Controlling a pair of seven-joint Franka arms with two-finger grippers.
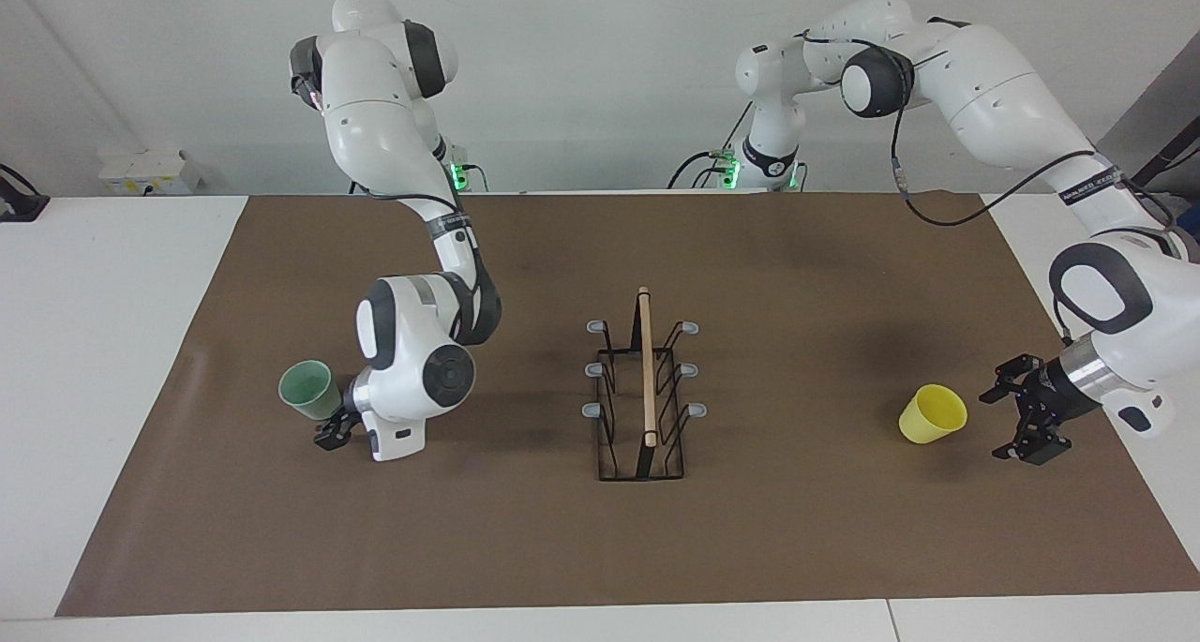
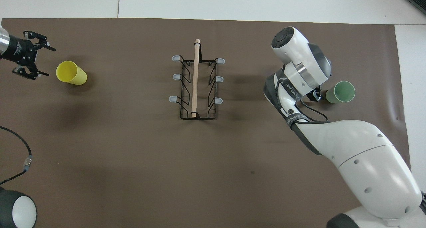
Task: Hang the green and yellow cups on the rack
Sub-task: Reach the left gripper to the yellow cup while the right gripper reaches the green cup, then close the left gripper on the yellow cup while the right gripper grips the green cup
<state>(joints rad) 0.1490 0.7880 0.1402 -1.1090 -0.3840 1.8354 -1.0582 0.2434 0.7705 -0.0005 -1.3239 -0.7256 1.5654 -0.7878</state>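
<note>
The yellow cup stands mouth up on the brown mat toward the left arm's end; it also shows in the overhead view. My left gripper is open, low beside it, a short gap away, mouth turned toward it. The green cup stands mouth up toward the right arm's end. My right gripper is low, close beside its base on the rack's side. The rack stands mid-mat, prongs bare.
The brown mat covers most of the white table. The right arm's wrist and forearm hang over the mat between the rack and the green cup. A black cable hangs at the left arm's end.
</note>
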